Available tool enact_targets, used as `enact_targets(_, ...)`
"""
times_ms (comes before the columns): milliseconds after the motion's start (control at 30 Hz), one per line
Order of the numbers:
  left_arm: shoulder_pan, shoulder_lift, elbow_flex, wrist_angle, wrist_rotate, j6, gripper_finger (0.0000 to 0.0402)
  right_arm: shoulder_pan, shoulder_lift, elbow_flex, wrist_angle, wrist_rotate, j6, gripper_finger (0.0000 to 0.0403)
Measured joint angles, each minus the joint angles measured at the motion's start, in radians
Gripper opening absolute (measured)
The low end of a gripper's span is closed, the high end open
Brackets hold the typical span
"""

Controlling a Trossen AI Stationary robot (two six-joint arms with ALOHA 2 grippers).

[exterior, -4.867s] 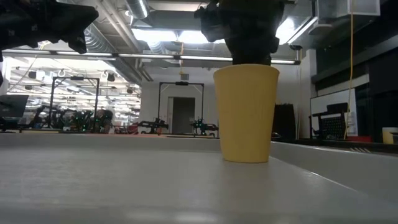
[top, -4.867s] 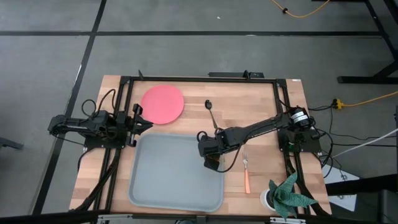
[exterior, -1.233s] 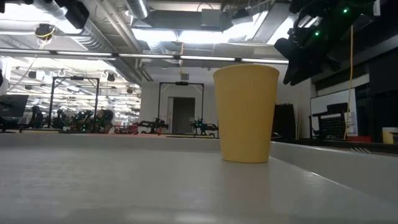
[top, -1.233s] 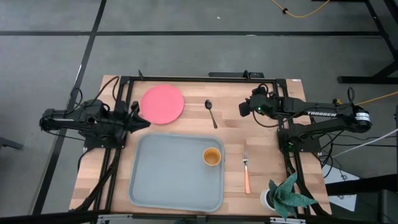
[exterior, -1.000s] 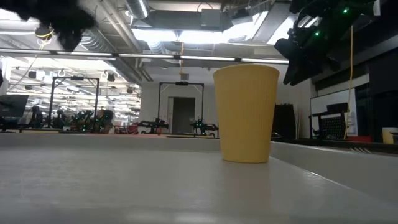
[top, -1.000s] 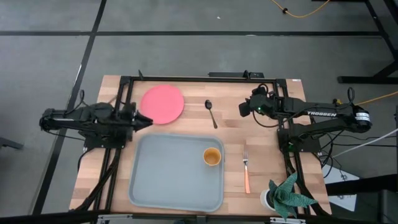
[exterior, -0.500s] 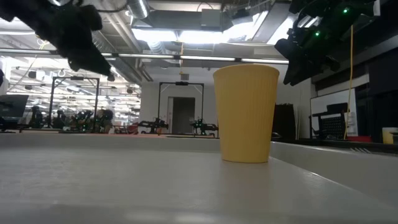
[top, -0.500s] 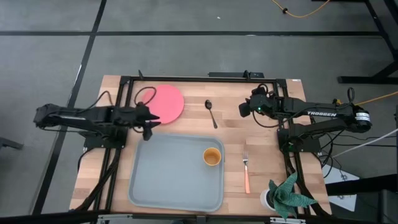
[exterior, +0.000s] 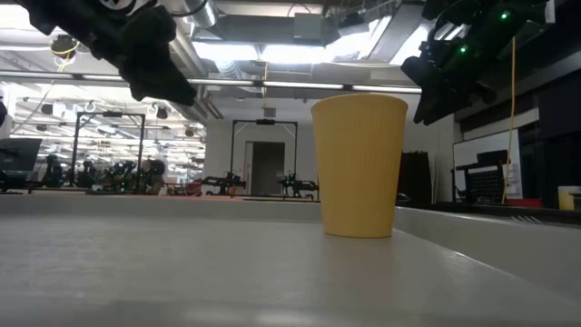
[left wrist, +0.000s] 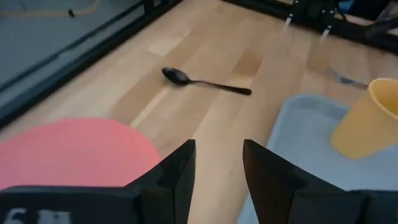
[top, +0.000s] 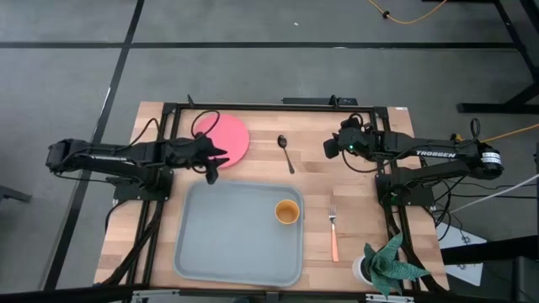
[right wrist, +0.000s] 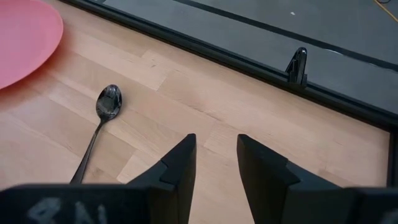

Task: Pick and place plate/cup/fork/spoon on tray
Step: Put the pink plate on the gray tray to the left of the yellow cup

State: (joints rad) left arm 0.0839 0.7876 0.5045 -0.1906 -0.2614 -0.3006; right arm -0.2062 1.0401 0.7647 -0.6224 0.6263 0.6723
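Left gripper [top: 216, 160] advanced over plate [top: 227, 135], jaws wider

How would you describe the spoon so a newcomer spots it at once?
Start at the grey tray. On the bare wood just beyond its far edge, between the pink plate and the right claw, lies the spoon. It is small, slim and all dark, unlike the orange-handled fork beside the tray.

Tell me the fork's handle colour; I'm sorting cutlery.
Orange, on the fork; the high view shows it best.
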Motion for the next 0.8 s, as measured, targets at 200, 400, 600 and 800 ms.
enact_targets(200, 0.007, 0.008, 0.0, 0.08, -0.029, -0.173, 0.0127, 0.0, 0.0, 0.0, 0.0, 0.0, -0.029, 0.0121)
enact_targets(400, 0.057, 0.172, 0.024, 0.184, -0.037, -0.184, 0.0125, 0.0, 0.0, 0.0, 0.0, 0.0, -0.028, 0.0121)
enact_targets(600, 0.117, 0.436, 0.176, 0.097, -0.054, -0.167, 0.0125, 0.0, 0.0, 0.0, 0.0, 0.0, -0.027, 0.0121)
enact_targets(800, 0.133, 0.687, 0.439, -0.168, -0.162, -0.11, 0.0125, 0.0, 0.0, 0.0, 0.0, -0.001, -0.027, 0.0121)
